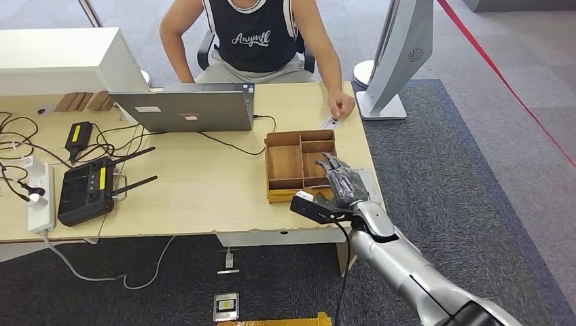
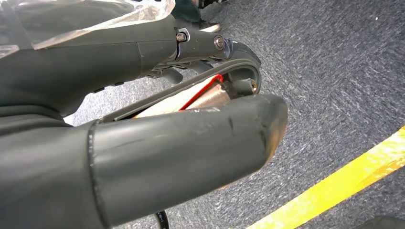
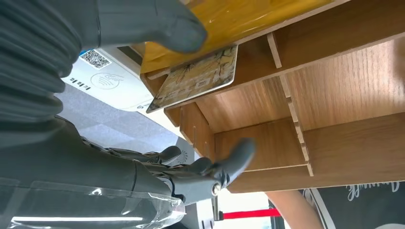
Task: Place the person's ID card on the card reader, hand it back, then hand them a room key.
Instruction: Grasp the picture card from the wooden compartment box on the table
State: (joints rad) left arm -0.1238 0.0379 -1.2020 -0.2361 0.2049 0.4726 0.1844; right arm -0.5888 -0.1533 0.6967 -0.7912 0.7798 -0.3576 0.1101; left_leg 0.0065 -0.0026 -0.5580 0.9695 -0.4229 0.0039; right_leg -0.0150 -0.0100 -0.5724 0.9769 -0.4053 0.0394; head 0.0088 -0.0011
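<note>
Tan wooden tray (image 1: pixel 285 161); yellowish patterned card (image 3: pixel 197 78); grey laptop (image 1: pixel 182 111).

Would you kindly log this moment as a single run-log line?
right hand: over wooden tray, open | card: in tray, not gripped | left hand: hanging above floor | person's hand: on desk

A long light wooden desk (image 1: pixel 204 204) is set before a seated person (image 1: pixel 255 37). At its right end a compartmented brown wooden tray (image 1: pixel 299 166) is placed, with the right hand (image 1: pixel 342 182) over the tray's right compartments. In the right wrist view a patterned card (image 3: pixel 196 78) is seen lying in a compartment. A grey laptop (image 1: pixel 183 109) is set left of the tray, and a black remote controller with antennas (image 1: pixel 88 190) further left. The person's hand (image 1: pixel 342 105) rests on the desk behind the tray.
</note>
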